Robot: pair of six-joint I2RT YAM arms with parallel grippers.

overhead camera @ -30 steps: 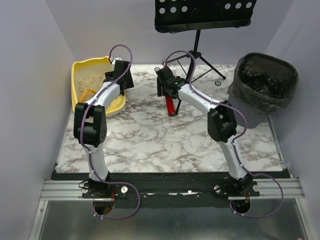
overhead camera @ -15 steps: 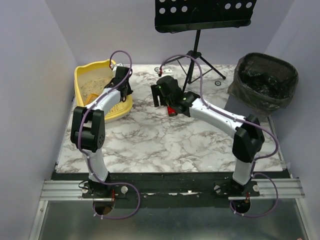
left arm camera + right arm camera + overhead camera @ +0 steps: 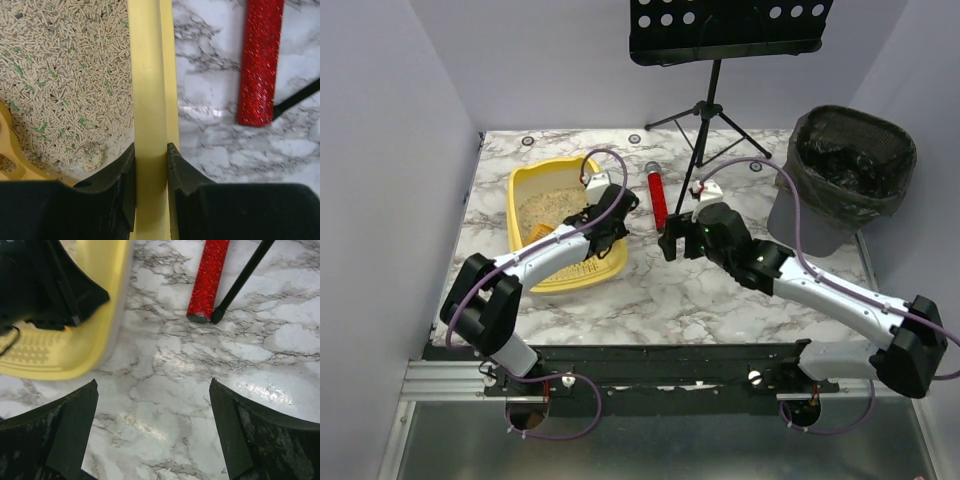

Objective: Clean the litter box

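Observation:
The yellow litter box (image 3: pixel 582 275) sits left of the table's middle, holding beige litter (image 3: pixel 65 75) and an orange-yellow scoop (image 3: pixel 542 235). My left gripper (image 3: pixel 616 215) is shut on the box's right-hand wall (image 3: pixel 150 75), one finger inside and one outside. In the left wrist view the gripper (image 3: pixel 150 160) pinches the rim tightly. My right gripper (image 3: pixel 672 240) hovers well above bare marble just right of the box. It stands wide open (image 3: pixel 153 382) with nothing between its fingers, and the box's near corner (image 3: pixel 95 315) lies to its left.
A red glittery cylinder (image 3: pixel 656 195) lies on the marble between the box and a music stand's tripod leg (image 3: pixel 242 280). A grey bin (image 3: pixel 840 175) with a dark liner stands at the right edge. The stand's desk (image 3: pixel 720 40) overhangs the back.
The litter box has slid from the far left corner toward the middle, my left gripper shut on its wall. My right arm drew back, rose and opened wider; the red cylinder now lies free.

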